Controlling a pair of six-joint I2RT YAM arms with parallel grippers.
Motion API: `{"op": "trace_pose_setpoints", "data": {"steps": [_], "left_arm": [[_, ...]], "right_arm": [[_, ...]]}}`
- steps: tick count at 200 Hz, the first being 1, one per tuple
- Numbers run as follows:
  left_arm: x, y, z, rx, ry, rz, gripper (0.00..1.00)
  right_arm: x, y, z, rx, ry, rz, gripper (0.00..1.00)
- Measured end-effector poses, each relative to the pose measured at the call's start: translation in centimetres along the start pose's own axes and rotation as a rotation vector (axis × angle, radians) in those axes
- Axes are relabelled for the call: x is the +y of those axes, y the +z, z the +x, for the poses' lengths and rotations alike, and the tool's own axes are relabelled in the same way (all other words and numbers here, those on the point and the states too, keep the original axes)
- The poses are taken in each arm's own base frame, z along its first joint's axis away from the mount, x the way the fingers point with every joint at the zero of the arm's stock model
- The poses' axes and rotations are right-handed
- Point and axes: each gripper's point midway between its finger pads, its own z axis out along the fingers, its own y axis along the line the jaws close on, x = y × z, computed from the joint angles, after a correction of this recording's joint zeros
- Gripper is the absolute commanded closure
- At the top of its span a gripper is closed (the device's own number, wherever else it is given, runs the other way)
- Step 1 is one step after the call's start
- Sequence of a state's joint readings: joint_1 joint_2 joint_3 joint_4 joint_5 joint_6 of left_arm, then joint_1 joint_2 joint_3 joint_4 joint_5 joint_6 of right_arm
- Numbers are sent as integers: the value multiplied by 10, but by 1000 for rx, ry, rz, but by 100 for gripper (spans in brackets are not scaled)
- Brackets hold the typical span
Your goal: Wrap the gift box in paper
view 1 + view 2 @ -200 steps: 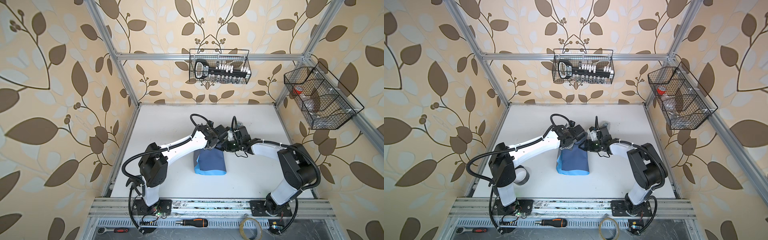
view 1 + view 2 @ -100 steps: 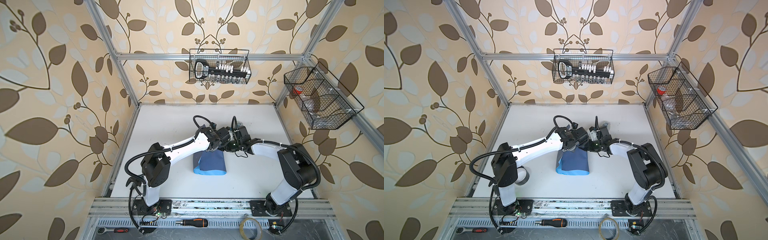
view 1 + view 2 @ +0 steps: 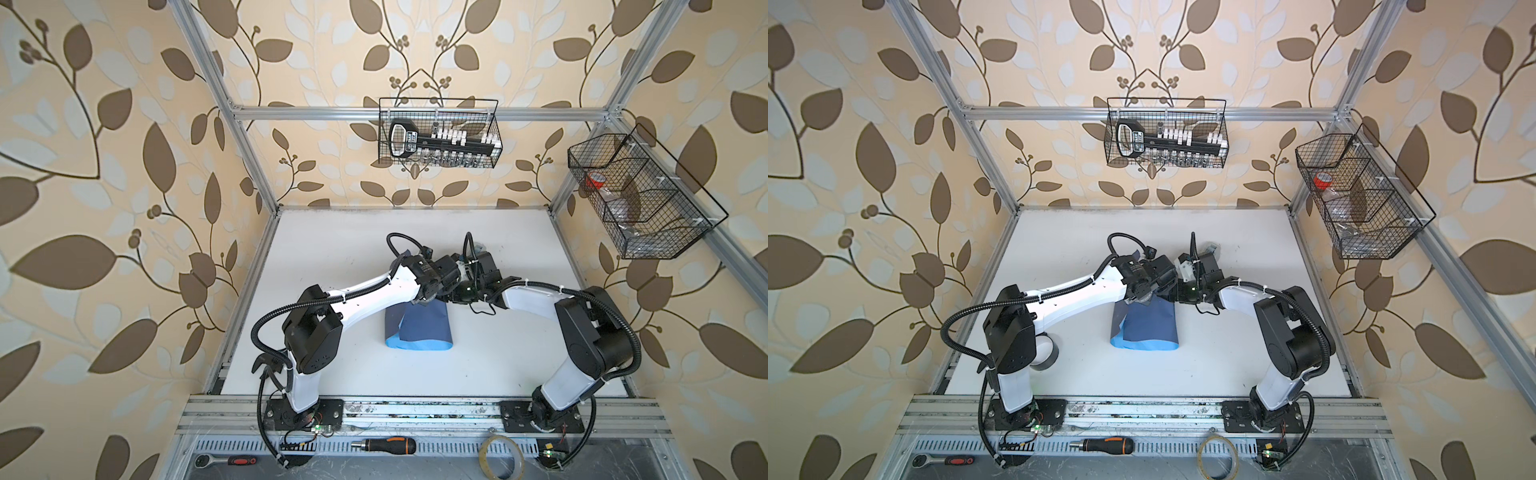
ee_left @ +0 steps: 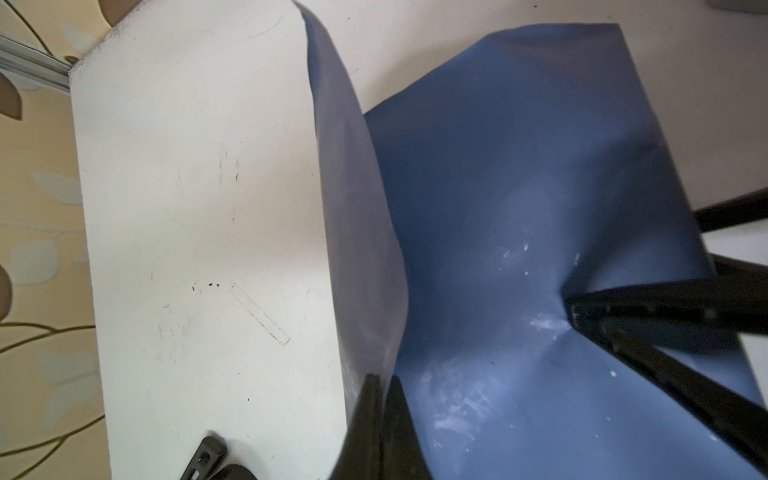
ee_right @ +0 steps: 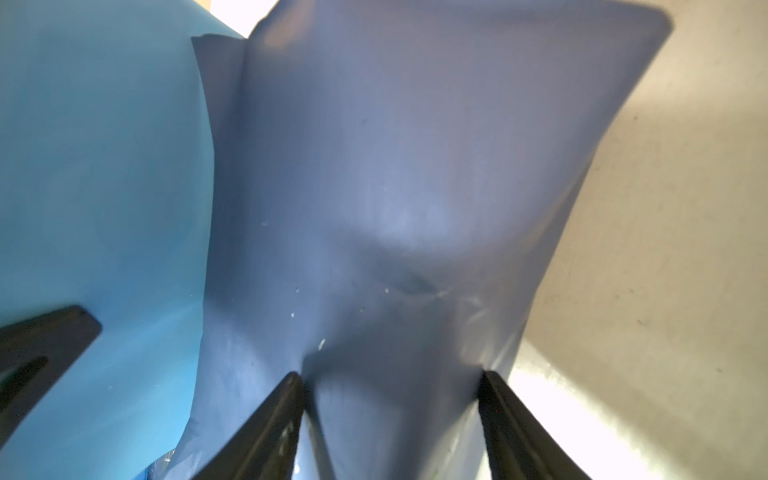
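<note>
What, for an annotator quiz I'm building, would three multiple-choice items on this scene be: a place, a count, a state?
1. Where does the paper lie? A on the white table; B on a shelf; C on a chair.
2. How many wire baskets hang up? A one; B two; C four.
3. The left gripper is: A wide open; B shut on the paper; C out of view.
A: both top views show it there. B: one at the back, one at the side. B: the left wrist view shows it pinching the paper's edge.
</note>
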State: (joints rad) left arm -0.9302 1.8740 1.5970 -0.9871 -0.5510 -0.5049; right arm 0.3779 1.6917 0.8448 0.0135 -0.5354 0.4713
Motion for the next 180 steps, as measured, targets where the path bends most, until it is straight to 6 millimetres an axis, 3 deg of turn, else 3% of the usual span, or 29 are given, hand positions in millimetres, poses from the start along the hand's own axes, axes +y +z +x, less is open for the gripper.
{"op": "trace_pose_setpoints", "data": {"steps": [78,180], "left_arm": [[-20,17,4,30,1,41,100],[-25,19,-1,12,-15,57,100]], "right_arm": [[0,0,0,-1,3,0,35],[0,0,0,0,3,0,35]]}}
